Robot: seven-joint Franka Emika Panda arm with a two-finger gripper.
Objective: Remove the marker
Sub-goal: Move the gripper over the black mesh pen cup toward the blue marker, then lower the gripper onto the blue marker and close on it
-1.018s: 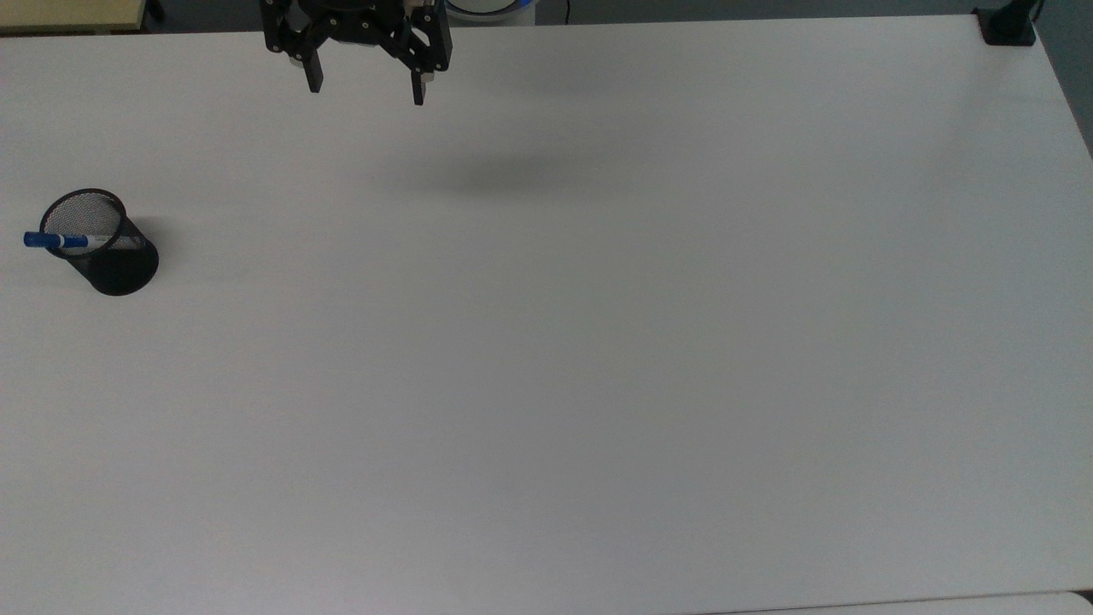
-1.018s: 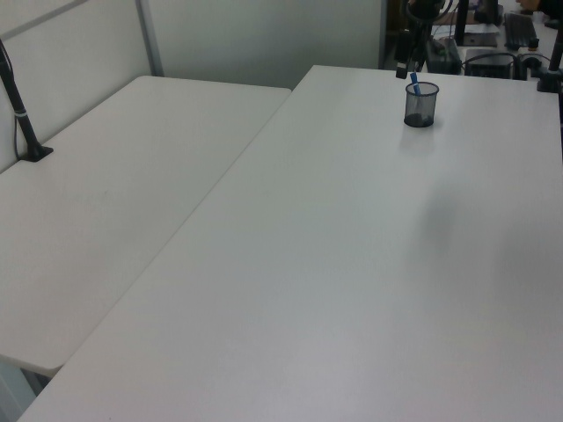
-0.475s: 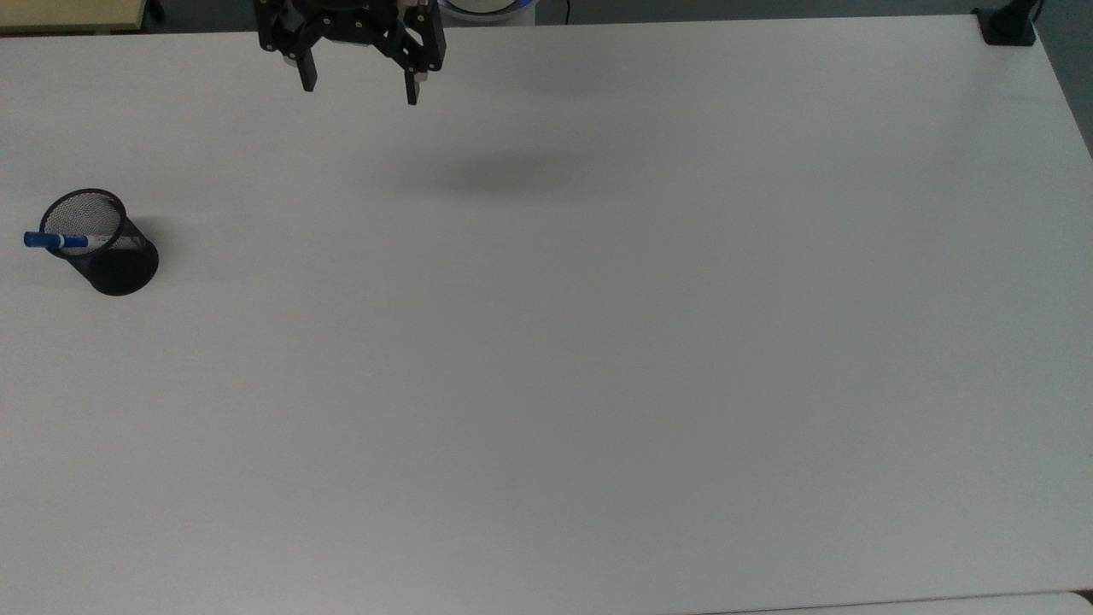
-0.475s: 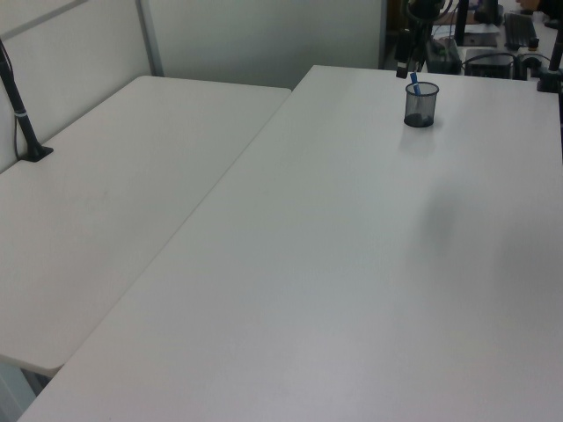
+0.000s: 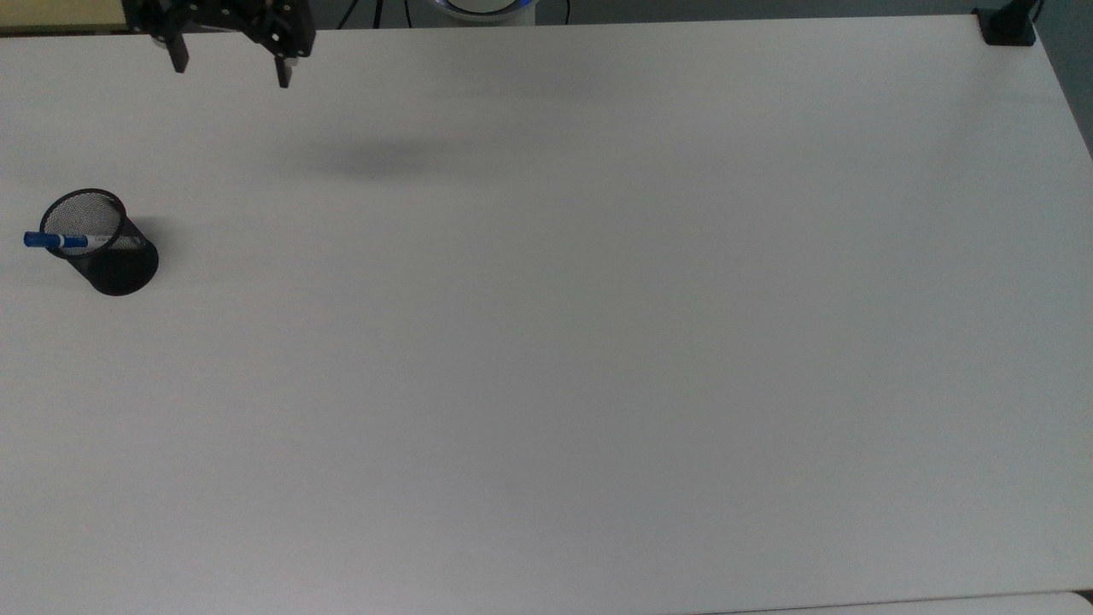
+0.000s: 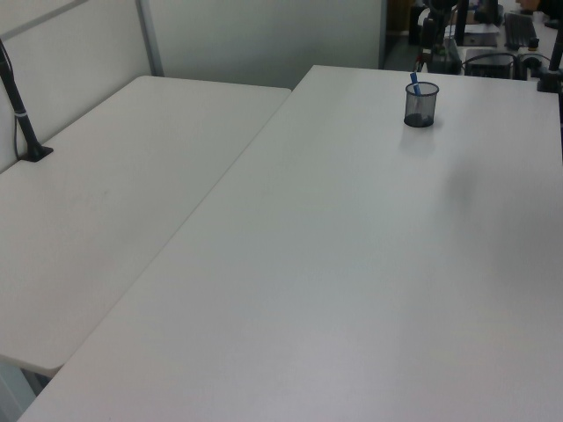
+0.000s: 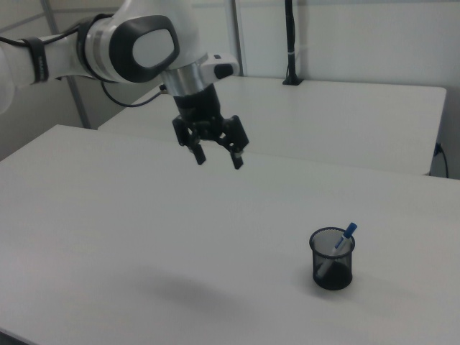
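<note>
The marker (image 5: pixel 56 241) has a white barrel and a blue cap and stands slanted in a black mesh cup (image 5: pixel 98 243) near the top view's left edge; its cap pokes out over the rim. The marker (image 7: pixel 338 248) and the cup (image 7: pixel 331 259) also show in the right view, and the cup (image 6: pixel 420 105) in the left view. My gripper (image 5: pixel 229 70) hangs open and empty above the table near the top view's upper left. In the right view the gripper (image 7: pixel 218 159) is high above the table, well to the left of the cup.
The white table (image 5: pixel 598 342) is wide and bare around the cup. A second white table (image 6: pixel 106 202) adjoins it in the left view. A black clamp mount (image 5: pixel 1006 26) sits at the top view's upper right corner.
My gripper has moved toward the top view's left, still open and empty. The marker and cup have not moved.
</note>
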